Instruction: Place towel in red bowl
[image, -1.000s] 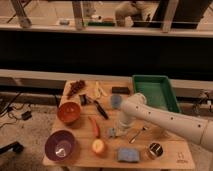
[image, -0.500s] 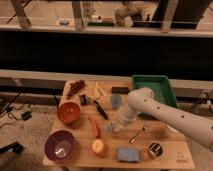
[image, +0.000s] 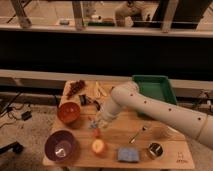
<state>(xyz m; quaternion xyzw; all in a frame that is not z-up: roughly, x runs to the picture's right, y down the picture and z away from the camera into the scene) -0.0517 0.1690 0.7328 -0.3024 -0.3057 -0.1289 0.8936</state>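
Note:
The red bowl (image: 68, 112) stands on the left part of the wooden table (image: 165, 142). My white arm reaches in from the right. My gripper (image: 97, 122) hangs low over the table just right of the red bowl, above an orange carrot (image: 96, 133). A small bluish patch shows at the gripper's tip; I cannot tell what it is. The grey-blue towel does not show plainly; my arm covers the middle of the table behind the gripper.
A larger purple bowl (image: 61, 146) stands at the front left, with an apple-like fruit (image: 98, 146) beside it. A blue sponge pad (image: 128, 154), a metal can (image: 154, 150) and a spoon (image: 137, 134) lie at the front. A green tray (image: 155, 90) is at back right; grapes (image: 76, 88) and bananas (image: 99, 90) at back left.
My arm has swung left. The gripper has moved from the table's middle to just right of the red bowl, and the arm now covers the bluish cloth that showed behind it.

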